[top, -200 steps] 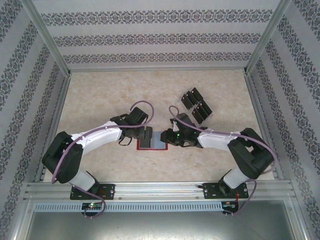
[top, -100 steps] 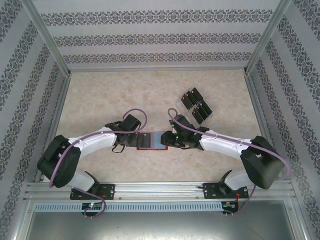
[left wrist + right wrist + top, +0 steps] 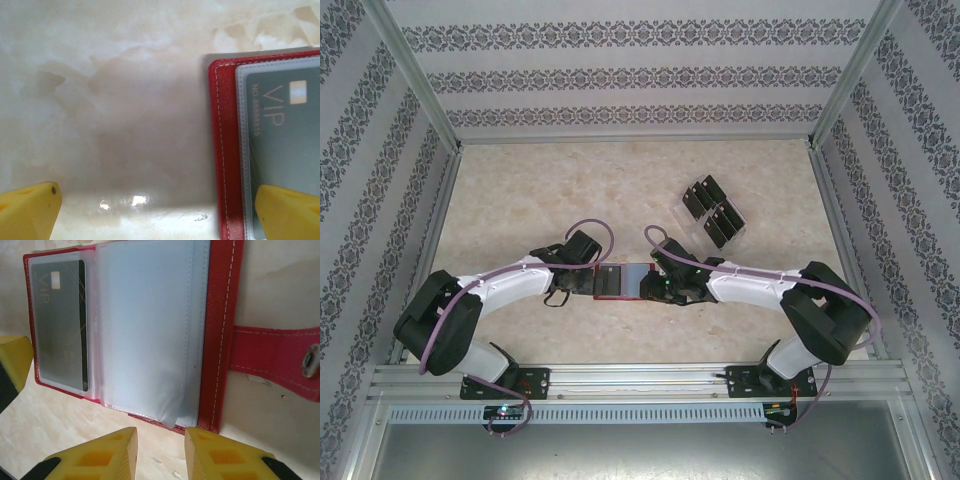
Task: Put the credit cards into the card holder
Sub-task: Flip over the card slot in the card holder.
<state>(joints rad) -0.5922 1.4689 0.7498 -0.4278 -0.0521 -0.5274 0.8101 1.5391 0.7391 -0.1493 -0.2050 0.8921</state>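
My left pincer [image 3: 157, 196] and right pincer [image 3: 161, 441] gape; clear plastic rack [image 3: 744, 229] of black cards [image 3: 704, 194] lies two o'clock of dark-red wallet [image 3: 220, 330], whose card [image 3: 60, 325] reads "VIP".

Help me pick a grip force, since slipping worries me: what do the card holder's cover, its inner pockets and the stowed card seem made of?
The card holder's cover looks like red leather or imitation, matte, with pale stitching. The inner pockets look like thin frosted plastic film, one lower corner curling. The card is probably rigid plastic: dark smooth face printed VIP.
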